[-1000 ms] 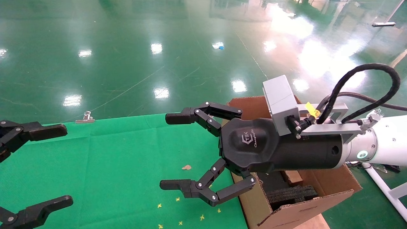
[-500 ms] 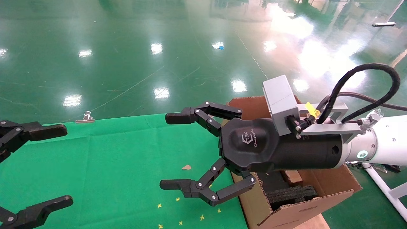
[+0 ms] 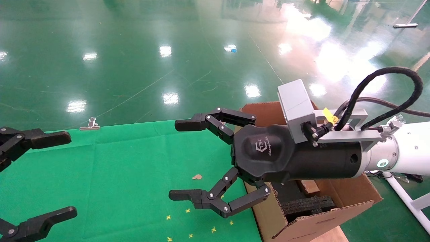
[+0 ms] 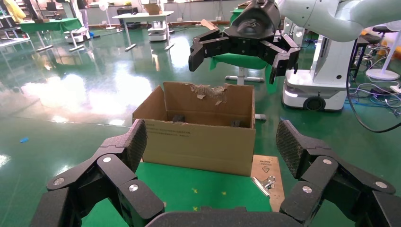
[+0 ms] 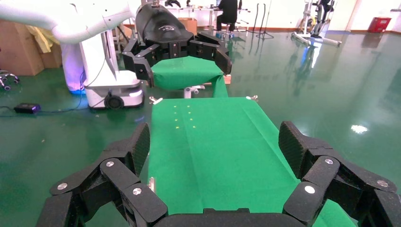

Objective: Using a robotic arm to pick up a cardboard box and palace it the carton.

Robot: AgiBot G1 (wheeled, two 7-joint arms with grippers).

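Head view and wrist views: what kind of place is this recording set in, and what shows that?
Most likely a robot lab or factory-style test hall. The glossy green floor runs wide, other green-covered tables and wheeled robot bases stand around, and a worn carton sits on the end of the green cloth-covered table.

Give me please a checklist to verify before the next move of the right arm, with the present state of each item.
1. Right gripper open and empty: ok.
2. Left gripper open, apart from the right one, over the table's left side: ok.
3. Cardboard box lying on the green cloth, ready to pick: not ok, none in view there.
4. Carton open on top: ok.
5. Cardboard box inside the carton beside the black foam: cannot tell.
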